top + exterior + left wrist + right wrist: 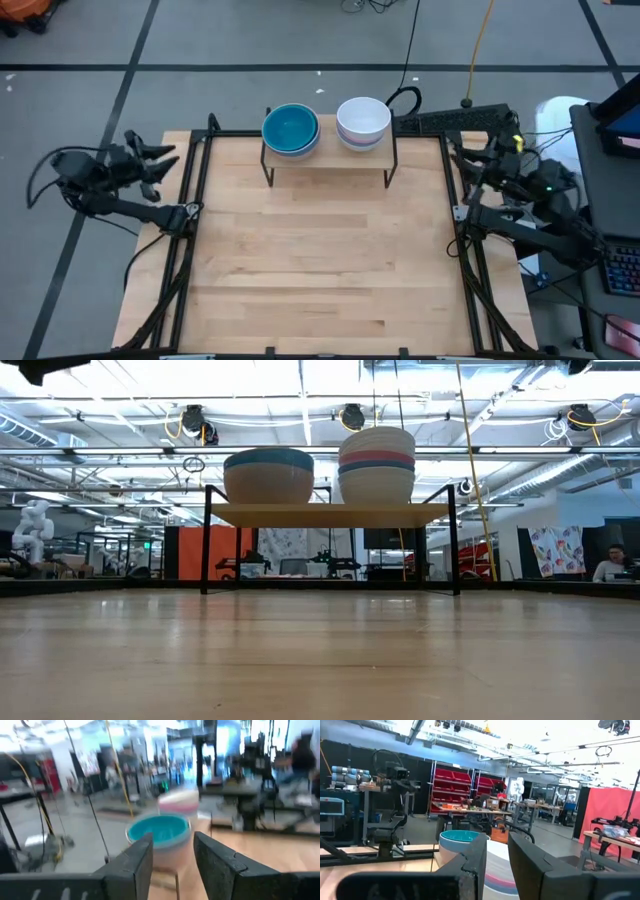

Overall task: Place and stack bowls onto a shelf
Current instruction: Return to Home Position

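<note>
**Two bowl stacks on the shelf (330, 151), at the far edge of the bench (320, 270).** The teal-topped stack (290, 129) stands on the shelf's left half and the white-topped stack (363, 121) on its right, just beside each other. In the low view the white-topped stack is the taller, with pink and blue bands below its top bowl. No bowl shows on the bench off the shelf.

The left pincer (173, 839) is beyond the bench's left edge, well apart from the shelf. Its fingers are parted by a moderate gap and hold nothing. The right pincer (497, 840) is beyond the right edge, nearer the shelf's end but apart from it. Its fingers are narrowly parted and likewise empty.

Step in hand, as judged: bringing both arms to rest, since the stacking looks complete. To do it well:
- Each arm should travel outward from the shelf, never across it. The bowls are probably light, and a brush from a finger or a trailing cable could topple the taller stack.
- An even pace avoids shaking the bench and the thin-legged shelf.
- The right arm, being nearer the shelf, calls for the greater care.
- The pincers need no change: empty and parted suits a rest pose.
</note>
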### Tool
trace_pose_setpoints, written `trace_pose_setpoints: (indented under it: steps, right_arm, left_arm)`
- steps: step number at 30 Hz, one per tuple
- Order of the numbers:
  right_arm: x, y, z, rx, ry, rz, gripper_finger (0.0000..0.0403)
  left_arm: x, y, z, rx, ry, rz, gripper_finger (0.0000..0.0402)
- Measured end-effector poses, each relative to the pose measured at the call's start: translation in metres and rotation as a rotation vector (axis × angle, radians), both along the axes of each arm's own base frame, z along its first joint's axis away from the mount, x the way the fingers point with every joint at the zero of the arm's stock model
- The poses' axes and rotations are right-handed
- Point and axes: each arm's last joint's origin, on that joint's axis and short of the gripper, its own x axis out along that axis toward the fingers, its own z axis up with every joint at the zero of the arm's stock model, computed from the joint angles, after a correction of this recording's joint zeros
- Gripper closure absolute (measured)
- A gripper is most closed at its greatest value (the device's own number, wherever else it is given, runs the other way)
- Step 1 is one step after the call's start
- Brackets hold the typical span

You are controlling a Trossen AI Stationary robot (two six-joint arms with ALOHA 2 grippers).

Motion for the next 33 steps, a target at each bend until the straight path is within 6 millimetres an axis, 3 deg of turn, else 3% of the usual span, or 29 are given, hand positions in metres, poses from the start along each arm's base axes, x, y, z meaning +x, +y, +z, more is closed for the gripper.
trace_pose_setpoints:
  steps: [5, 10, 33]
  right_arm:
    - [0.017, -0.008, -0.02, -0.007, -0.013, -0.005, 0.0331]
    - [0.03, -0.014, -0.042, -0.01, -0.02, -0.005, 0.0331]
    - [0.053, -0.025, -0.104, 0.102, -0.011, 0.011, 0.0331]
  left_arm:
    - [0.018, -0.004, -0.004, 0.05, -0.034, 0.004, 0.0254]
    - [0.033, -0.007, -0.02, 0.041, 0.022, 0.007, 0.0254]
    - [0.083, -0.017, -0.084, -0.171, 0.027, 0.104, 0.0254]
